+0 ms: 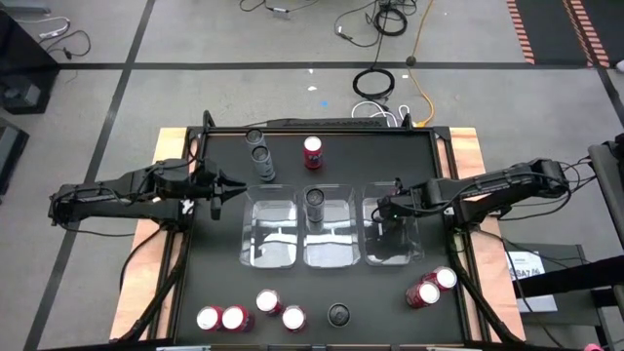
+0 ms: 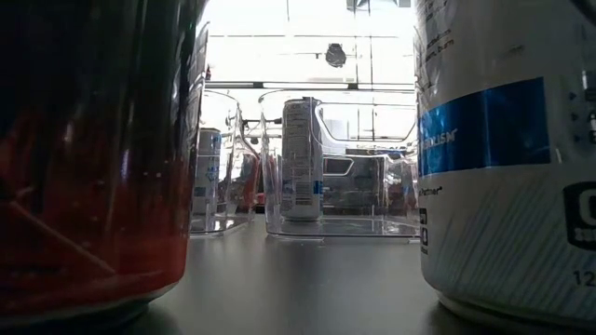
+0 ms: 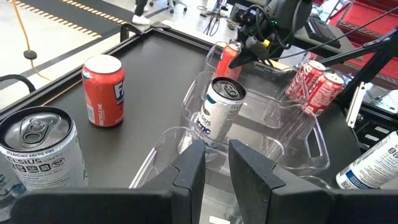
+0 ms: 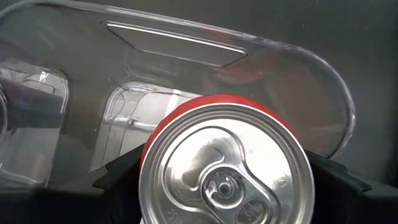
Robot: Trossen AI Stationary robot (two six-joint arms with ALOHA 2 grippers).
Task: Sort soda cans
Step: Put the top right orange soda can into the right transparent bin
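Your right gripper (image 1: 385, 210), right of centre, is grasping a red can (image 4: 224, 168) by its sides over the right bin (image 1: 414, 255). The can is looking about upright, so if you let go now it is probably staying standing in the bin. Your left gripper (image 1: 216, 192) is waiting left of centre, fingers narrowly parted on nothing.

You are looking at:
- **Red cans:** eight, the held one, one at upper centre, four at lower left and two at lower right.
- **Grey cans:** four, two at upper centre, one in the middle bin (image 1: 327, 261) and one at bottom centre.
- **Bins:** three.
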